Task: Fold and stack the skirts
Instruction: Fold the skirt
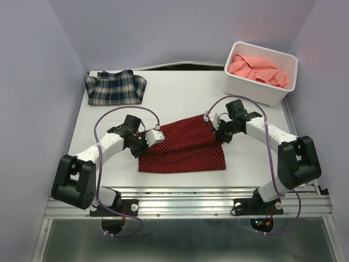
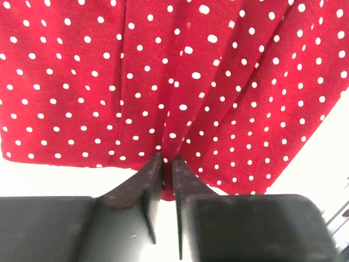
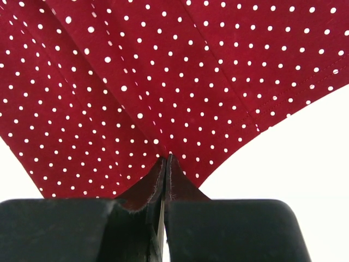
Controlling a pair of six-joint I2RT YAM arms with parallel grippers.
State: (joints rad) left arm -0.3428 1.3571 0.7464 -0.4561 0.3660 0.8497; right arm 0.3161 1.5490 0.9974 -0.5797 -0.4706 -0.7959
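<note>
The dark red dotted skirt [image 1: 182,146] lies spread on the table's middle. My left gripper [image 1: 146,140] is shut on its left edge; in the left wrist view [image 2: 166,161] the jaws pinch a fold of the cloth [image 2: 163,82]. My right gripper [image 1: 218,132] is shut on the middle of its right edge; in the right wrist view [image 3: 166,159] the jaws pinch the cloth [image 3: 163,71]. The plaid skirt [image 1: 115,86] lies folded at the far left. The salmon-pink skirt [image 1: 257,69] lies crumpled in the white bin [image 1: 256,90].
The white bin stands at the far right corner of the white table [image 1: 180,93]. Grey walls close in on both sides. A metal rail [image 1: 185,203] runs along the near edge.
</note>
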